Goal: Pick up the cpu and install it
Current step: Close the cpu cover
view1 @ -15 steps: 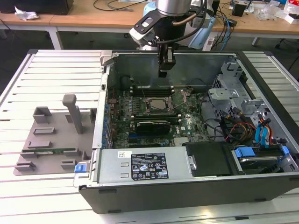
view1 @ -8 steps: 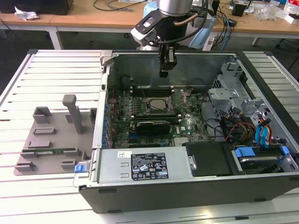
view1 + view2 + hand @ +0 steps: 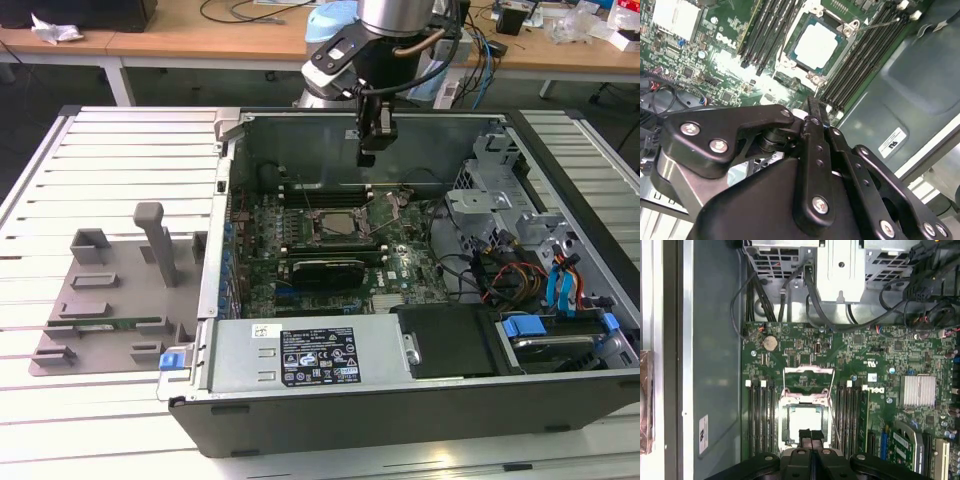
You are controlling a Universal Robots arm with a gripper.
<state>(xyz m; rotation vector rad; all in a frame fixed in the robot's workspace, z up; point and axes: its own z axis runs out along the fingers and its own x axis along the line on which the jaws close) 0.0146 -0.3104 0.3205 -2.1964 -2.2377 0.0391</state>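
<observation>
Gripper (image 3: pixel 368 155), fingers (image 3: pixel 805 437) pressed together, hangs over the socketed cpu (image 3: pixel 815 45), near the case wall's (image 3: pixel 715 365) white label (image 3: pixel 702 432).

Wooden desks (image 3: pixel 200 35) behind slatted table (image 3: pixel 90 160)

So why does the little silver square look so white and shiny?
In the second wrist view, light bounces off the small flat square silver-grey cpu, washing its metal top nearly white; in the first wrist view it looks pale too, with softer glare; in the exterior view it looks duller grey.
</observation>
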